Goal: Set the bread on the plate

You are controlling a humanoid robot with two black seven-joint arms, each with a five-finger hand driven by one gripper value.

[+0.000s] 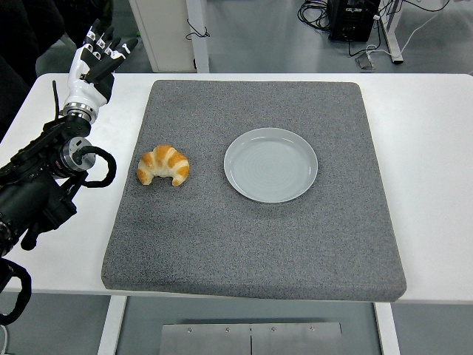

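A golden croissant (pixel 163 165) lies on the left part of the grey mat (pixel 259 244). To its right, a short gap away, sits an empty pale grey plate (pixel 271 164). My left hand (pixel 97 58) is raised over the table's far left corner, well behind and to the left of the croissant, its fingers spread and holding nothing. The black left arm runs down the left edge of the picture. No right arm shows.
The grey mat covers most of the white table (pixel 429 148), leaving bare strips at the left and right. Beyond the far edge are a white cabinet leg and cables on the floor.
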